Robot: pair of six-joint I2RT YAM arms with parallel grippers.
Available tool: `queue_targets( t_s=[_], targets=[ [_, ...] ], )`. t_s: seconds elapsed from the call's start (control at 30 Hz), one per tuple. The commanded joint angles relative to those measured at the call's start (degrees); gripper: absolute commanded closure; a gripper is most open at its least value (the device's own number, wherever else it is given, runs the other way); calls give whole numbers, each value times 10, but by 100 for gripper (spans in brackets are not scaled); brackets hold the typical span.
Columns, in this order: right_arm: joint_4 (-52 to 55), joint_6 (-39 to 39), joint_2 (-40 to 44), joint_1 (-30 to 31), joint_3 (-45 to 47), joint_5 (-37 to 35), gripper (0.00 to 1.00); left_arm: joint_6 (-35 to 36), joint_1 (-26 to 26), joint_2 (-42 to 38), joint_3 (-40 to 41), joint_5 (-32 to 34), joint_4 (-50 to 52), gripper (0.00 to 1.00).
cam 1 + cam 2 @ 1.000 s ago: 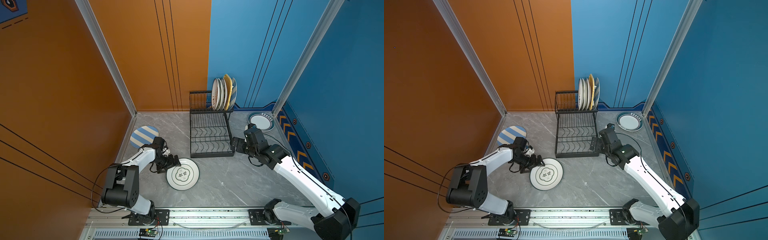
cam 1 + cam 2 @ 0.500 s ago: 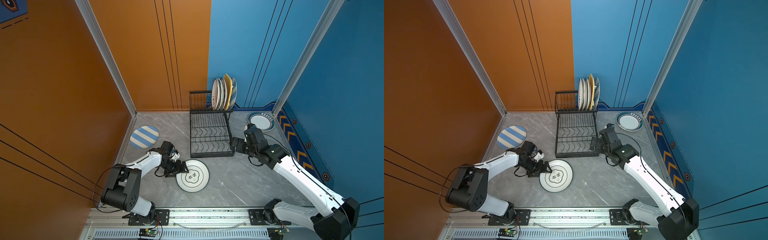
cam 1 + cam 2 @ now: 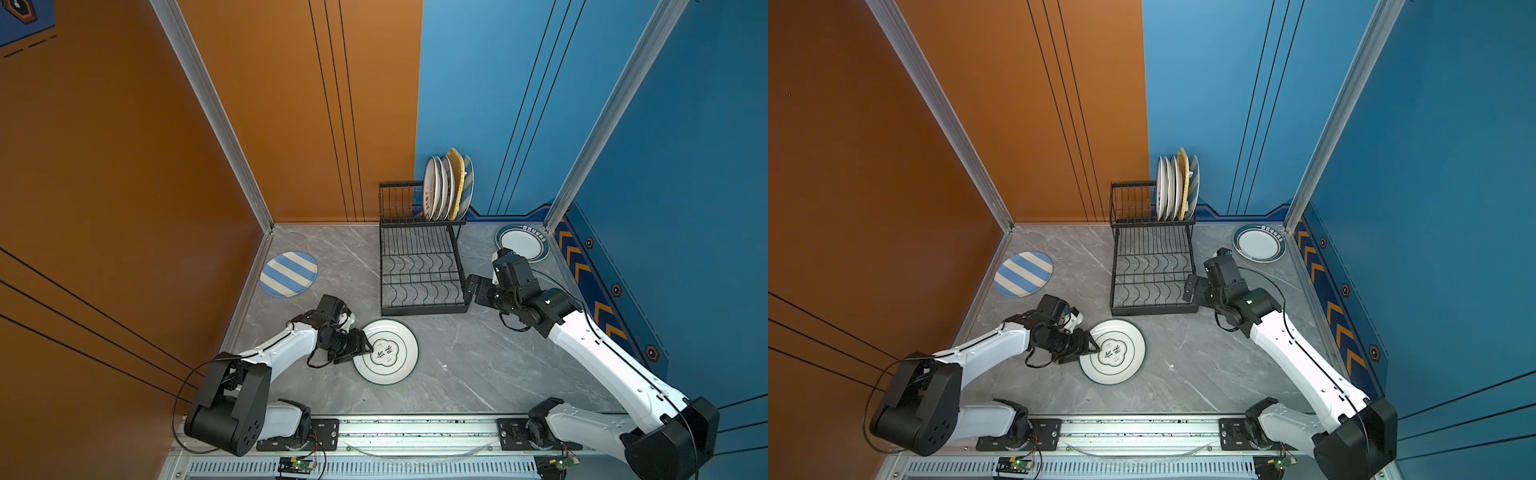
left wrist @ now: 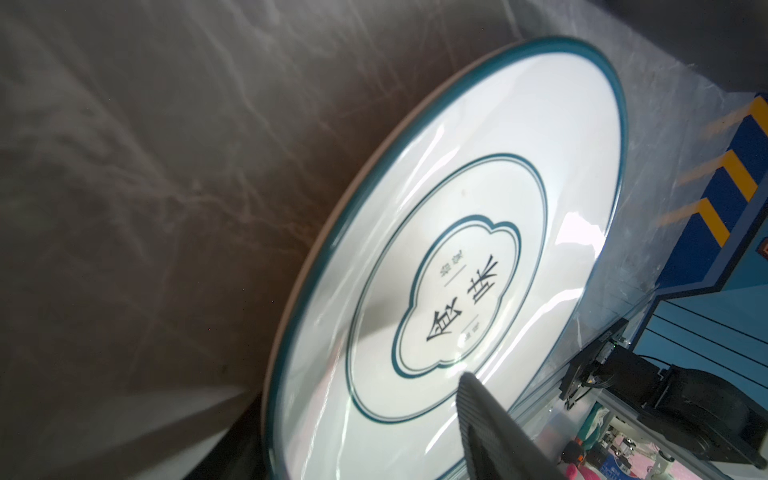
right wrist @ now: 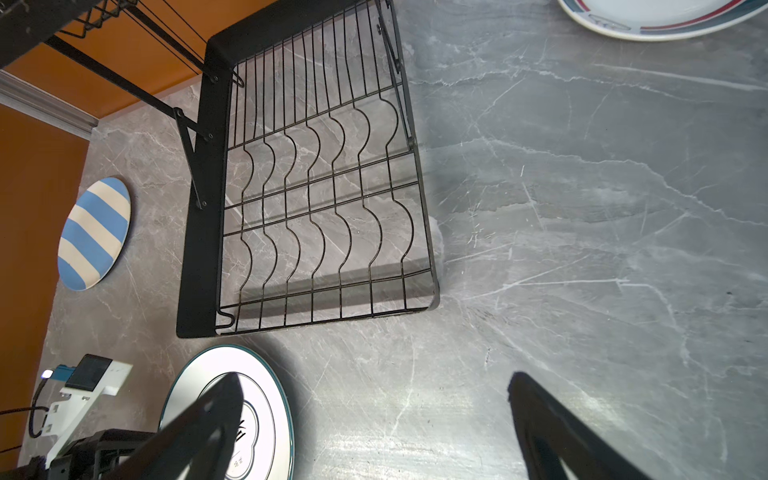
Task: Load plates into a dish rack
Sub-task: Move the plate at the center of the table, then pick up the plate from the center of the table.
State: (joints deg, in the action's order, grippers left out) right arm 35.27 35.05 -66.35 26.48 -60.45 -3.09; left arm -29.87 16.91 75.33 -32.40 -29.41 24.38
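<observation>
Blue-and-cream stripes mark a plate [image 3: 288, 274] lying flat on the grey marble table [image 3: 478, 374] near the orange wall. The left gripper [image 3: 365, 350] straddles the rim of a white printed plate [image 3: 392, 353], one finger [image 4: 482, 415] over its face; whether it pinches, I cannot tell. Upright plates [image 3: 446, 189] fill only the right part of the dish rack's [image 3: 419, 270] upper tier. The right gripper [image 5: 374, 378], fingers wide apart and empty, hovers beside the rack, near a teal-rimmed plate [image 3: 522, 243].

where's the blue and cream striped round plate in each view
Top view: blue-and-cream striped round plate flat on the table, left of centre, by the orange wall.
Top view: same place.
Left wrist: not in it.
Right wrist: by the orange wall.
Shared landmark: black wire dish rack; the plate lies on its orange-wall side in all three.
</observation>
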Motion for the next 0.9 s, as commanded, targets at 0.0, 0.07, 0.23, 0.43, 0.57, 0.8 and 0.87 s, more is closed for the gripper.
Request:
queue_targets(
  t_s=[0.0,0.07,0.23,0.43,0.57,0.8,0.87],
  targets=[
    [-6,-17,12,-9,7,22,0,-43,8,-16,41,22,-37,39],
    [-7,-19,10,-14,7,30,0,-53,10,-24,60,24,-56,44],
    [-12,-24,5,-24,5,47,0,-61,23,-32,86,24,-87,58],
    [-19,-28,0,-31,7,58,0,-57,37,-31,85,25,-90,79],
    [-21,-29,2,-33,11,61,0,-57,45,-32,87,22,-90,90],
    [-24,-26,9,-35,23,67,0,-62,63,-47,88,6,-90,100],
    [-26,-25,10,-36,28,71,0,-63,67,-56,84,-5,-90,100]
  ],
)
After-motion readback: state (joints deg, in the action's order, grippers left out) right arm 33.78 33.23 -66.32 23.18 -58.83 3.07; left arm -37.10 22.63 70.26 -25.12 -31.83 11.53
